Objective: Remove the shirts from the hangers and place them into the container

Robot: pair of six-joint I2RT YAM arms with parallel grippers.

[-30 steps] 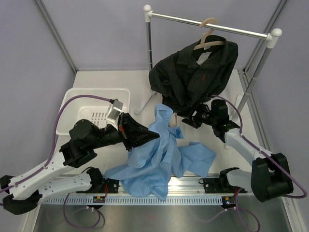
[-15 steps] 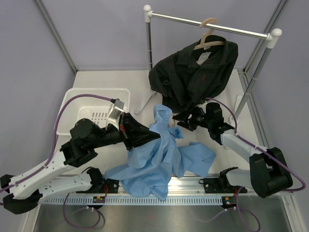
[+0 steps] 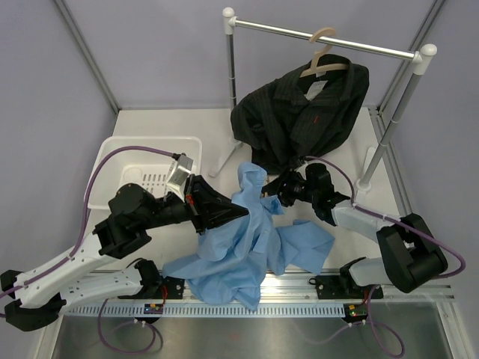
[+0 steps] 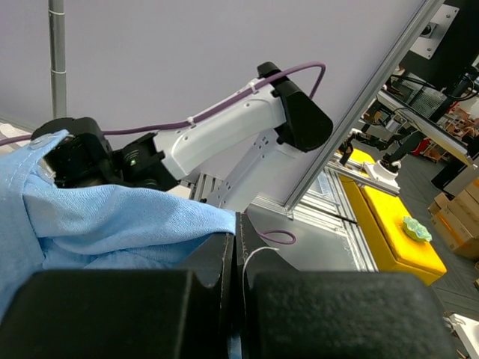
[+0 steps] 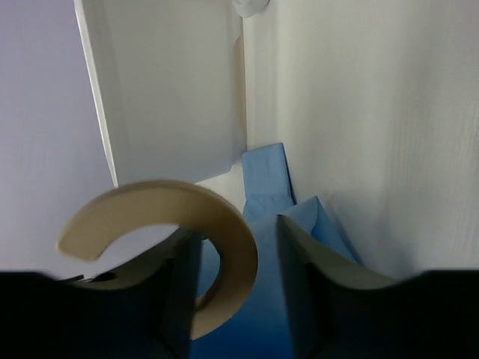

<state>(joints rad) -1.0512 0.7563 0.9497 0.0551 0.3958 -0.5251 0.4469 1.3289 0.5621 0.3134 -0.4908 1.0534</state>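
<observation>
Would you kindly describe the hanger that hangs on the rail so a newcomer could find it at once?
Find the metal rail across the back of the table. Right of its middle a beige wooden hanger hooks over it, the only one carrying the black pinstriped shirt.

Setting: robotics lab, enclosed test cell.

Evidence: white worktop (image 3: pixel 187 123) boxed in by plain grey-violet panels (image 3: pixel 150 52) on aluminium struts (image 3: pixel 86 56). Left arm (image 3: pixel 67 265) and right arm (image 3: pixel 363 221) are bolted to a slotted aluminium rail (image 3: pixel 292 293) and trail purple cables (image 3: pixel 91 191).

Left wrist view, past the cell: yellow bench (image 4: pixel 389 224), more equipment on metal frames (image 4: pixel 419 93), cardboard boxes (image 4: pixel 460 213).
</observation>
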